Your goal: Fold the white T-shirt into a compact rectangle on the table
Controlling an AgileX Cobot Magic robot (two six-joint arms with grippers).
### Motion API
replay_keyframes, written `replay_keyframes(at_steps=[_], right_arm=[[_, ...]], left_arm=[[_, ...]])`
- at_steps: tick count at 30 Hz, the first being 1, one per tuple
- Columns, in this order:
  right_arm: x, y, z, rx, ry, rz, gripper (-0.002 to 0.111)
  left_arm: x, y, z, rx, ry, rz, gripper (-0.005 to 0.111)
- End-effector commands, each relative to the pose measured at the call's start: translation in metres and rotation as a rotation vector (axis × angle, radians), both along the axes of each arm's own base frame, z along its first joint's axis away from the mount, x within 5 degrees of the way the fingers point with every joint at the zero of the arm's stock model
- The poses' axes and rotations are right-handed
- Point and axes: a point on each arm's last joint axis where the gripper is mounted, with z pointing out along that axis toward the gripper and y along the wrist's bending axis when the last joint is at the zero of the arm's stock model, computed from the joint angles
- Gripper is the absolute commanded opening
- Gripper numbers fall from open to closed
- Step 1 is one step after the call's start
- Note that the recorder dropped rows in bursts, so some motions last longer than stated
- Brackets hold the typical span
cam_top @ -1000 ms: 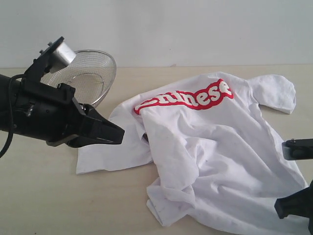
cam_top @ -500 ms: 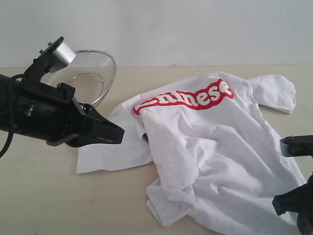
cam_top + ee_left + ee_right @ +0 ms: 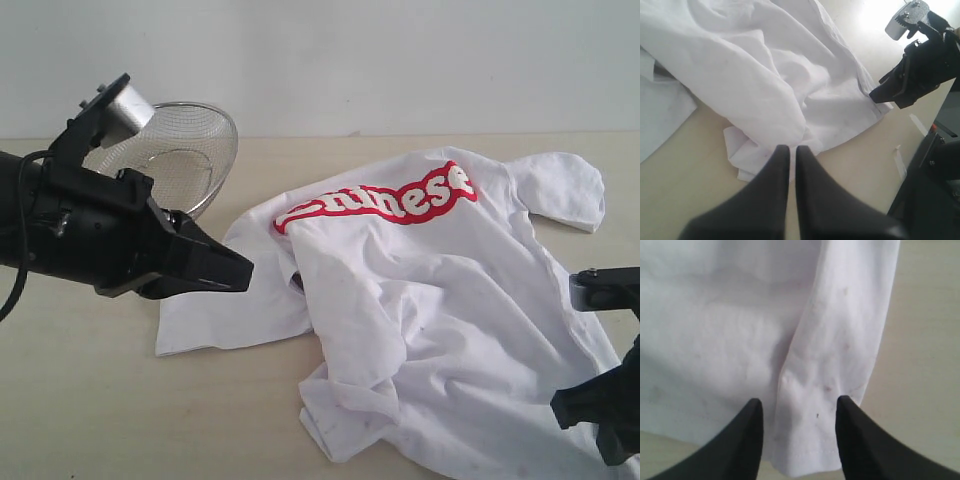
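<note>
The right gripper point(image 3: 797, 407) stands with its two black fingers apart. A folded strip of the white T-shirt point(image 3: 450, 300) lies between them, and the pads do not press on the cloth. Only the fingertips show in its wrist view; the hem is in sight between them. From the exterior view this gripper sits at the right edge of the scene, cut off by the frame, and it covers the shirt's lower right corner.

The left gripper point(image 3: 789, 148) is closed tight, with only a thin slit between the fingers and nothing in it. It hovers over bare table point(image 3: 90, 400), its tip pointing at the shirt's rumpled lower edge without touching it.

The shirt lies crumpled on the table, right of the middle and face up, with one layer thrown over another. The red lettering point(image 3: 400, 198) reads "Chinese", but a crease swallows the first letters. One sleeve point(image 3: 565, 190) spreads toward the far right. A small dark spot peeks out from under a fold near the middle; I cannot tell what it is.

Behind the left arm stands a wire-mesh basket point(image 3: 195, 150), tilted, its near side hidden by the arm.
</note>
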Motion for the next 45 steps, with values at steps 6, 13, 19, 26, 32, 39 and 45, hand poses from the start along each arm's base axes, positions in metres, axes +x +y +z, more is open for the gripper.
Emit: replay_keyframes(at_steps=[6, 13, 19, 26, 32, 39, 45], right_arm=[[0.0, -0.001, 0.0, -0.004, 0.006, 0.0, 0.039], [0.003, 0.0, -0.012, 0.003, 0.046, -0.019, 0.039], [0.002, 0.0, -0.012, 0.004, 0.059, -0.016, 0.013], [0.002, 0.0, -0.012, 0.003, 0.059, -0.003, 0.006], [0.001, -0.002, -0.011, -0.026, 0.081, -0.006, 0.0], [-0.001, -0.01, 0.004, -0.105, 0.032, -0.043, 0.0], [-0.005, -0.019, 0.015, -0.198, 0.004, -0.056, 0.0]], left_arm=[[-0.001, 0.0, 0.001, 0.001, -0.009, -0.006, 0.005], [-0.001, 0.0, 0.001, 0.001, -0.009, -0.006, 0.005], [-0.001, 0.0, 0.001, 0.001, -0.009, -0.006, 0.005], [-0.001, 0.0, 0.001, 0.002, -0.012, -0.002, 0.005], [0.0, 0.0, 0.001, 0.004, -0.015, 0.003, 0.005], [-0.001, 0.0, 0.0, 0.011, -0.016, -0.005, 0.005], [-0.002, 0.0, 0.0, 0.013, -0.009, -0.015, 0.005]])
